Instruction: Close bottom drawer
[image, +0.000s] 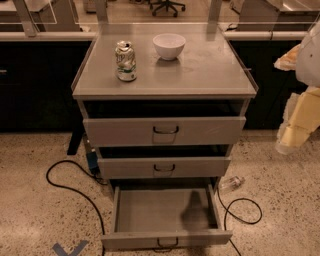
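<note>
The grey metal cabinet (165, 90) stands in the middle of the camera view. Its bottom drawer (165, 210) is pulled far out toward me; its flat grey tray is bare and its narrow front strip with a small dark wire handle (167, 244) lies at the bottom edge of the view. The middle drawer (164, 167) and top drawer (164, 131) are each pulled out a little. My gripper (300, 117), pale yellow and white, hangs at the right edge, well above and to the right of the bottom drawer, touching nothing.
A crushed can (125, 61) and a white bowl (169, 46) stand on the cabinet top. Black cables (70, 187) loop on the speckled floor at left and right (245, 212). A clear bottle (231, 183) lies by the cabinet's right foot. Blue tape (70, 248) marks the floor.
</note>
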